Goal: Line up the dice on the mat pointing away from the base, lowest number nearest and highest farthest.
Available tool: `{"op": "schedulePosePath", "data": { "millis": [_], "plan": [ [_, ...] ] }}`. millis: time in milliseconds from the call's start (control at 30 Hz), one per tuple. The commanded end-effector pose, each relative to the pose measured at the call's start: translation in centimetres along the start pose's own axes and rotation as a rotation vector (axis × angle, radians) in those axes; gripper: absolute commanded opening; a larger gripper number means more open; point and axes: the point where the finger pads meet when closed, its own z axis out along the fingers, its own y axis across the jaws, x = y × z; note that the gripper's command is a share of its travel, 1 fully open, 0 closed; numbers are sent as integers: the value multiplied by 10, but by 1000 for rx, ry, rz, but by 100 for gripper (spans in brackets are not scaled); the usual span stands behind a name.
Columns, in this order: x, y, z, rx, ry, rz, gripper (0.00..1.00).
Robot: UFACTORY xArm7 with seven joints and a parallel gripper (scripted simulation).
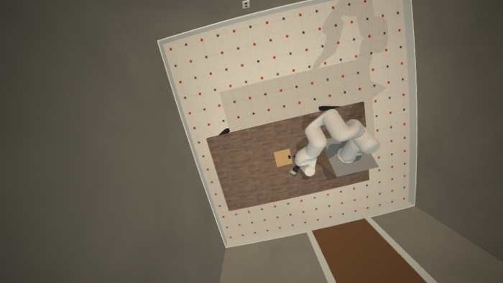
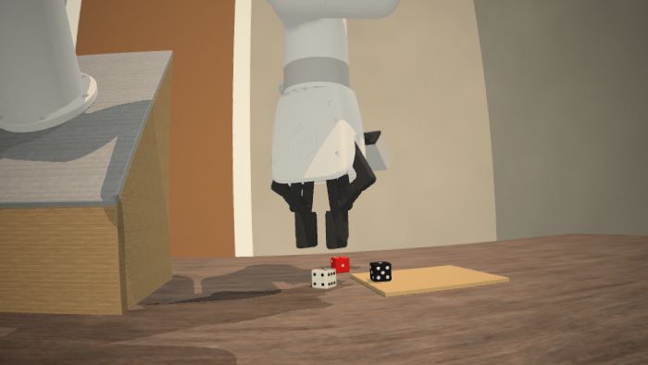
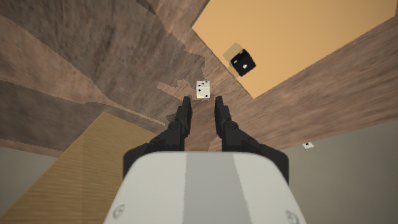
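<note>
Looking across our three views, we note the following.

Gripper: the black two-fingered gripper (image 2: 321, 233) on the white arm hangs above the dark wooden table (image 2: 532, 315), fingers pointing down, narrowed to a small gap and clasping nothing; air shows between the fingers in the wrist view.

White die: the small white cube with black pips (image 2: 323, 278) lies flat on the bare table, just off the mat's near corner; in the wrist view it (image 3: 203, 89) sits just ahead of the fingertips.

Red die: the small red cube with a white pip (image 2: 340, 264) rests on the table behind the white die, well apart from it, also off the mat.

Black die: the small black cube with white pips (image 2: 380, 271) stands on the mat near its edge closest to the base; its top face (image 3: 244, 64) seems to show very few pips, though we cannot read it surely.

Mat: the thin tan rectangular mat (image 2: 444, 278) lies flat on the table, well apart from the pedestal.

Pedestal: the light wooden block with a grey top (image 2: 139, 218) carries the arm's base at the left.
</note>
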Motion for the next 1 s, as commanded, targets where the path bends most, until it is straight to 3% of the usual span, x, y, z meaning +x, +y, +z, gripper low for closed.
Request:
{"op": "schedulePosePath", "data": {
  "millis": [0, 967],
  "plan": [
    [2, 0, 3, -1, 4, -1, 36],
    [2, 0, 17, -1, 4, -1, 36]
  ]
}}
